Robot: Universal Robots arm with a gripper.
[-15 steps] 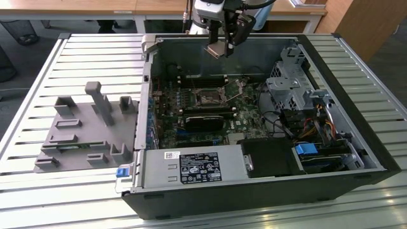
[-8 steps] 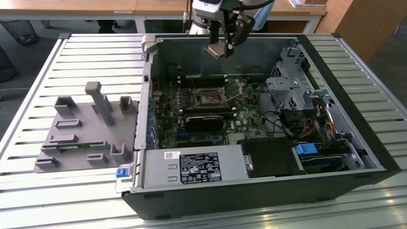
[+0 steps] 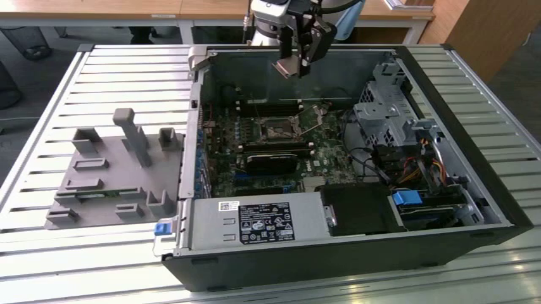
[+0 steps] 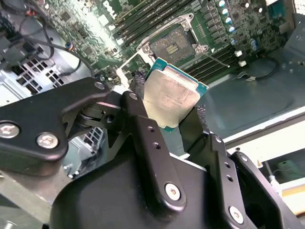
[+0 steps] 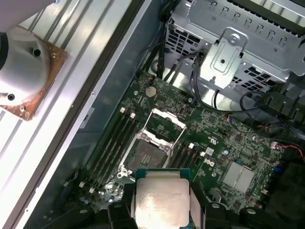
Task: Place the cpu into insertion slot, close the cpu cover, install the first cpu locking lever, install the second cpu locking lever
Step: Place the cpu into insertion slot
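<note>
Slatted tabletop [image 3: 127,69] carrying open computer case [image 3: 338,263] | fingers [image 4: 139,112] pinching cpu [image 4: 172,98] by opposite edges, upper centre of exterior view, well above insertion slot [image 3: 277,131]; cpu cover [image 5: 164,123] raised | cpu judged light, stiff, slick-topped, fragile underneath: edge-hold only

You have a slatted metal bench [image 3: 127,69] carrying an open computer case [image 3: 338,259], and a grey plastic fixture [image 3: 101,183] just beside it on the exterior view's left.
</note>
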